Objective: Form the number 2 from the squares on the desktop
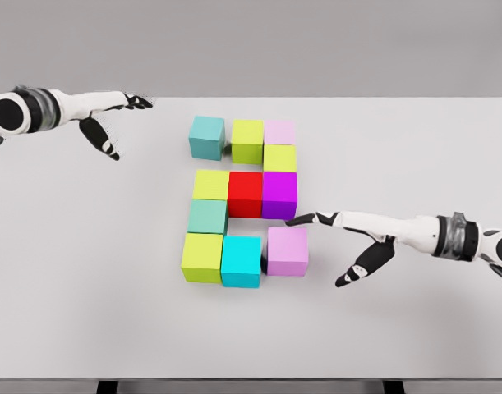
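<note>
Coloured cubes sit in the middle of the white table (86, 271). Top row: a teal cube (207, 137) slightly apart, a lime cube (247, 140), a pale pink cube (279, 132). Below that a lime cube (280, 158). Middle row: lime (210, 185), red (246, 193), purple (279, 194). A sea-green cube (207, 217) lies under it at the left. Bottom row: lime (202, 257), cyan (241, 261), and a lilac cube (287, 250) a little off line. My right hand (343, 242) is open, its fingertips just right of the lilac cube. My left hand (111, 123) hovers open at the far left.
The table's back edge (316, 99) runs just behind the top row of cubes. Its front edge (251, 378) lies well below the bottom row.
</note>
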